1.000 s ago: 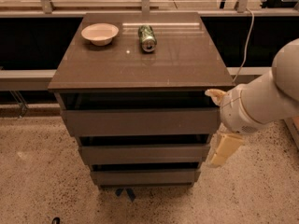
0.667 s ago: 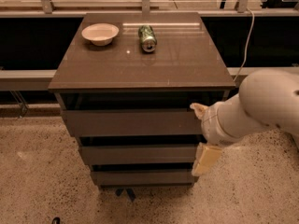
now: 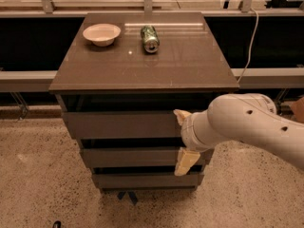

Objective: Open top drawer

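Grey and handleless, the top drawer (image 3: pixel 121 125) is seen just left of the frame's centre, as the uppermost of three drawer fronts in a low cabinet (image 3: pixel 180 61) with a glossy brown top. A dark gap is visible between the drawer front and the cabinet top; whether the drawer is fully shut or out a little cannot be told. On the cabinet top, towards the upper left of the frame, a pale bowl (image 3: pixel 101 33) is set, and a green can (image 3: pixel 150 38) is laid on its side just to the right of it. A thick white arm (image 3: pixel 247 122) is extended in from the right edge, angled slightly upward towards the cabinet. The gripper (image 3: pixel 177 142) is held before the right half of the drawer fronts with its two cream fingers spread wide, one above the other: the upper fingertip (image 3: pixel 180 115) lies at the top drawer's upper edge, right of its middle, the lower (image 3: pixel 184 161) hangs down over the drawers beneath. Nothing is held. The approach step is judged to be in hand, with no pull yet made. For the next move, the upper finger would need to be hooked over the drawer front's top edge, then drawn straight outward.
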Controlling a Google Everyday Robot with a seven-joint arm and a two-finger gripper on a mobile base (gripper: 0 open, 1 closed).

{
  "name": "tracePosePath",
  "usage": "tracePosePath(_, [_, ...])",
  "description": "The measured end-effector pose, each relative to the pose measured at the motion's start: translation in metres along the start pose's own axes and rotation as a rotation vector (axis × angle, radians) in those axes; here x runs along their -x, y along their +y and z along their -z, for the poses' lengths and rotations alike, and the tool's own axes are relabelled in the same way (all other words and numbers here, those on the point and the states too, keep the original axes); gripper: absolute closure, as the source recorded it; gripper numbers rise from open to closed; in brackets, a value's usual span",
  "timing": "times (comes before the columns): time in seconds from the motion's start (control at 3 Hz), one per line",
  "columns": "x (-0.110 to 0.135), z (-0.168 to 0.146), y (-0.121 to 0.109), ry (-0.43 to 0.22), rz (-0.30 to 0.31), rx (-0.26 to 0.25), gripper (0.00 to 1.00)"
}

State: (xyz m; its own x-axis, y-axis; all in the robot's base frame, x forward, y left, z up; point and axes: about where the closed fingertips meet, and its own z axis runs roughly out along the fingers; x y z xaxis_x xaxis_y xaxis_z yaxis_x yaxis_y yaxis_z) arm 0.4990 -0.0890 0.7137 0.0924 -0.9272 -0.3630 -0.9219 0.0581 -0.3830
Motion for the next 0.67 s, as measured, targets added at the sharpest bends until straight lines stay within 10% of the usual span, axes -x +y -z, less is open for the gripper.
tracePosePath(0.67, [0.034, -0.060, -0.040, -0.057, 0.062, -0.006, 0.00])
